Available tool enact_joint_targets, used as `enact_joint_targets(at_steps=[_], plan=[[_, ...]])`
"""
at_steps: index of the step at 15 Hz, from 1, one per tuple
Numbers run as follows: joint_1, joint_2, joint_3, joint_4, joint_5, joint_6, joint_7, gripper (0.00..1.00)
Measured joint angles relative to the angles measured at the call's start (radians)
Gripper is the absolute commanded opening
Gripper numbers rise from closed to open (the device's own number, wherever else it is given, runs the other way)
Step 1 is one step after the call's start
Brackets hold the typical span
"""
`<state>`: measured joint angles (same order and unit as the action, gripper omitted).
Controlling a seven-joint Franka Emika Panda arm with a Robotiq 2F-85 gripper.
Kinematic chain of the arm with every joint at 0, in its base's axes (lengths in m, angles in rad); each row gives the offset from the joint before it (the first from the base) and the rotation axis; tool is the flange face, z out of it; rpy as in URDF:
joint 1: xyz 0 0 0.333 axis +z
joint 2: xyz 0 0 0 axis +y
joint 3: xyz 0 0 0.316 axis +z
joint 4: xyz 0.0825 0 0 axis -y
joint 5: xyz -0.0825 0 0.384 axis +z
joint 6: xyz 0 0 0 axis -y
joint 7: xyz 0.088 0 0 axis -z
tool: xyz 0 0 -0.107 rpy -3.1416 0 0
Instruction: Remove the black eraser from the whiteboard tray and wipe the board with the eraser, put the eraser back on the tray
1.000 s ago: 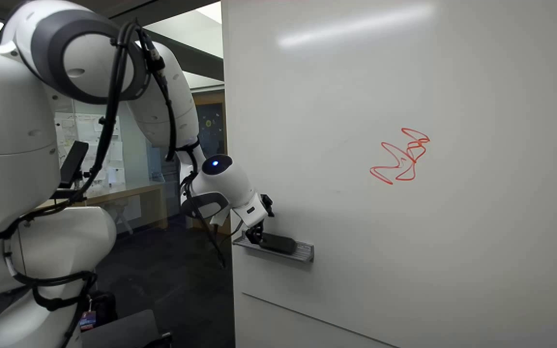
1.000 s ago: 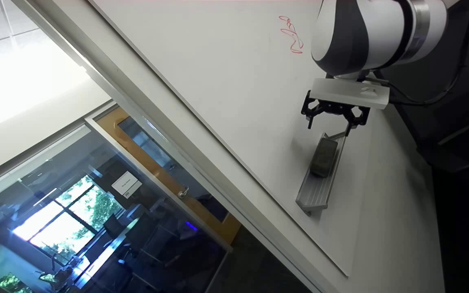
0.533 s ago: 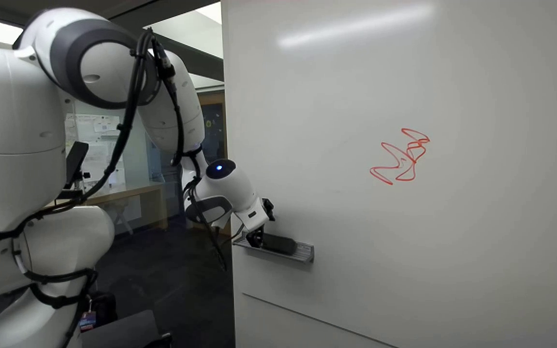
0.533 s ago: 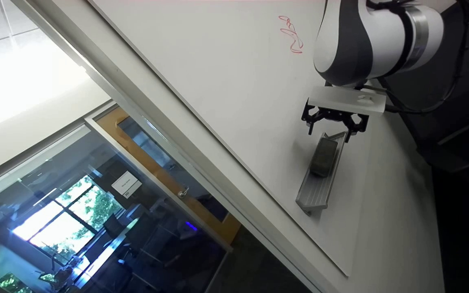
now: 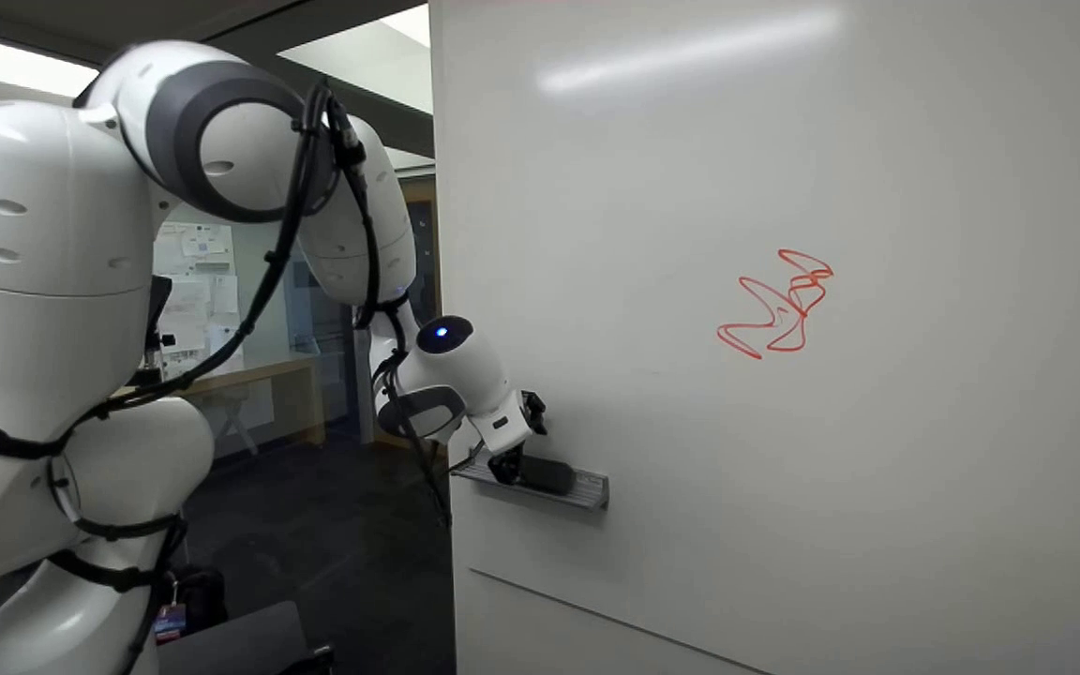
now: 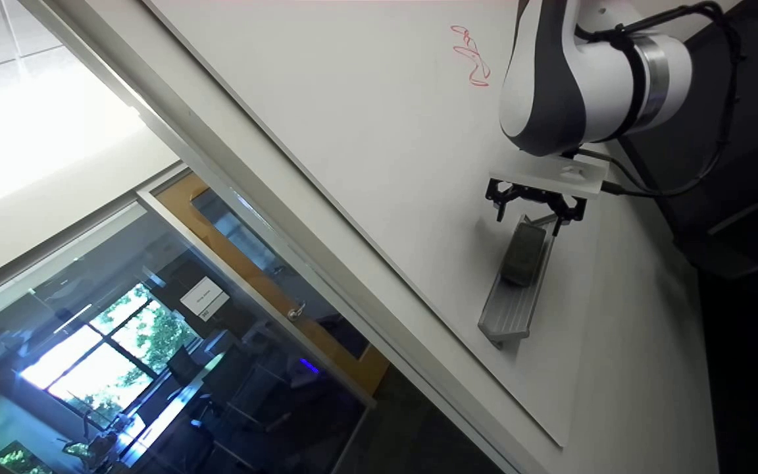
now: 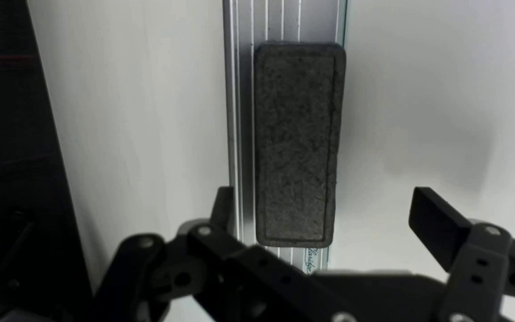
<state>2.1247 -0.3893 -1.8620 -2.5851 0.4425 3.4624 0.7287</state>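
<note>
- In an exterior view: the oblong, matte black eraser [image 5: 547, 476] lies lengthwise on the short, ribbed grey metal tray [image 5: 592, 491]. Its right end stops short of the tray's right end; its left end is hidden.
- In an exterior view, work surface: the large, glossy white board [image 5: 924, 487] bears a looping red scribble [image 5: 803, 312], above and to the right of the tray's right end. The strokes look whole. Assessment: wiping not begun.
- In an exterior view, tool: the black two-fingered gripper [image 6: 528, 226] hangs at the tray's upper end as seen here. Its jaws stand wide apart, with nothing clamped. The eraser rests nearer this end than the lower end. The scribble reads complete here as well.
- Wrist view, alignment: one fingertip [image 7: 224, 203] appears just beside the tray's left long edge; the opposite fingertip [image 7: 436, 228] appears beyond the right long edge, against the background of the board. The lower part of the eraser lies between the two in outline. Finger depth, and any contact with the eraser, cannot be told.
- Done, as judged: gripper positioned at the tray, jaws lined up across the eraser's width.
- Left to do, as judged: close on the eraser, lift it clear of the tray, wipe the scribble off the board, set the eraser back on the tray, release.
</note>
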Motion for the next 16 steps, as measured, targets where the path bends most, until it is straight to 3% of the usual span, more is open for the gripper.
enact_joint_targets(at_steps=[7,9,10,12,14,16], plan=[[0.198,-0.003,-0.191,0.045,-0.002,0.000,0.045,0.98],[0.251,-0.004,-0.239,0.058,-0.002,0.000,0.053,0.87],[0.276,-0.005,-0.260,0.064,-0.002,0.000,0.061,0.74],[0.322,-0.008,-0.300,0.076,-0.002,0.000,0.066,0.61],[0.363,-0.013,-0.337,0.087,-0.002,0.000,0.069,0.55],[0.399,-0.018,-0.369,0.098,-0.002,0.000,0.074,0.58]])
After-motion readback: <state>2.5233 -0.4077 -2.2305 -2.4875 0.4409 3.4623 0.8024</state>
